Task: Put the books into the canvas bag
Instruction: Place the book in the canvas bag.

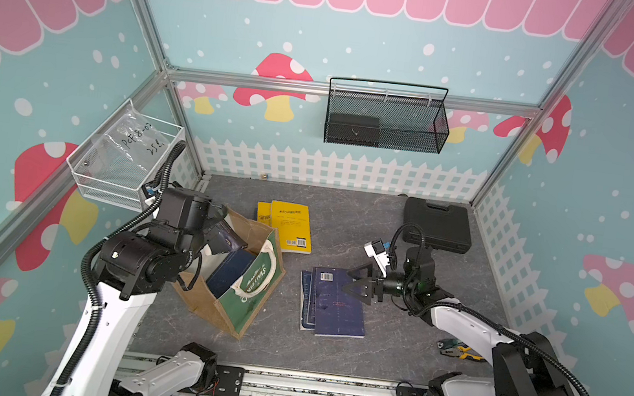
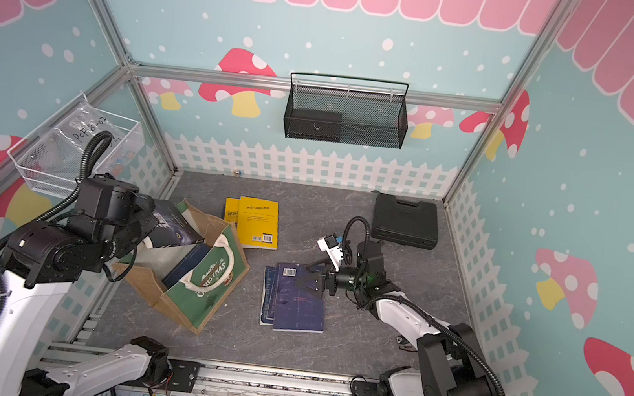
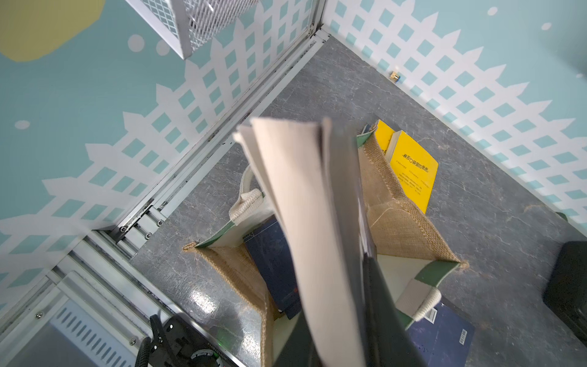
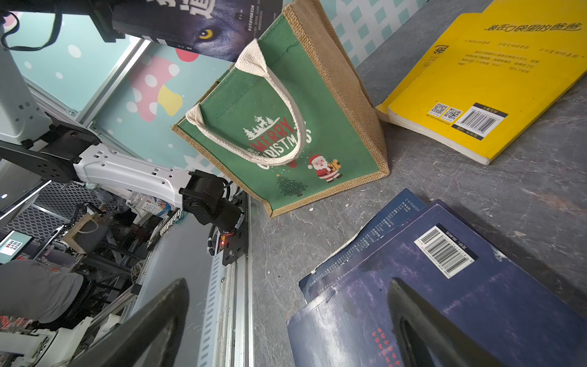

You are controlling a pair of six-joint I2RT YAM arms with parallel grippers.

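Down below, a big grey table (image 1: pixel 369 361). Up on the back wall, a black mesh basket (image 1: pixel 386 121). On the left wall, a white wire basket (image 1: pixel 120 175) with a clear plastic bag (image 1: pixel 129 139) inside.

On the left side of the table, the canvas bag (image 1: pixel 248 310), standing up with its mouth open and its green Christmas front turned toward the middle, seen in both top views (image 2: pixel 209 292). Inside it already, one navy book (image 1: pixel 230 274), leaning on its edge.

Far back on the right, a black case (image 1: pixel 437 224), lying flat.

Just behind the bag, two yellow books (image 1: pixel 290 226), flat, one partly on top of the other. In the middle of the table, a small pile of navy books (image 1: pixel 338 312), flat, barcode up, near the bag but not touching it.

Hanging over the bag's open mouth, the wolf-eye book (image 2: pixel 176 227), tilted, pinched by one edge in the left gripper (image 2: pixel 149 223), which is squeezed tight on it.

Over the back end of the navy pile, the right gripper (image 1: pixel 350 283), jaws spread wide, holding nothing. No finger touches the top book.

Near the front right of the table, beside the right arm, little yellow-handled pliers (image 1: pixel 461 352).
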